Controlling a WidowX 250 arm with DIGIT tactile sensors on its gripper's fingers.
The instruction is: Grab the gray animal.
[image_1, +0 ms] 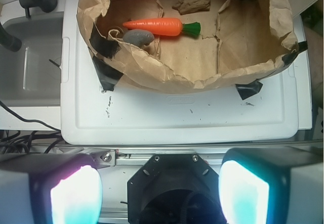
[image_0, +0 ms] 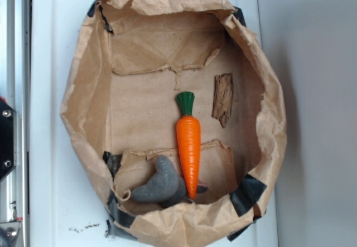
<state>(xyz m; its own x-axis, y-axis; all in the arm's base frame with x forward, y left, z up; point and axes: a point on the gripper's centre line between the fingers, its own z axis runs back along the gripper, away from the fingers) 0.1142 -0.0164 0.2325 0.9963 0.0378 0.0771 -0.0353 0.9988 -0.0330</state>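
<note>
A white tabletop (image_0: pixel 50 119) carries a paper bag (image_0: pixel 83 107); the gray animal (image_0: pixel 159 184) touches the carrot (image_0: pixel 188 146). The pincer (image_1: pixel 159 188), wide, should descend clear of the carrot.

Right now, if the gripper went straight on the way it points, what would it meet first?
Probably the white lid, not the gray animal. In the wrist view the open gripper looks at bare lid in front of the paper bag; the toy lies farther away inside, beside the carrot. Depth is unclear.
</note>
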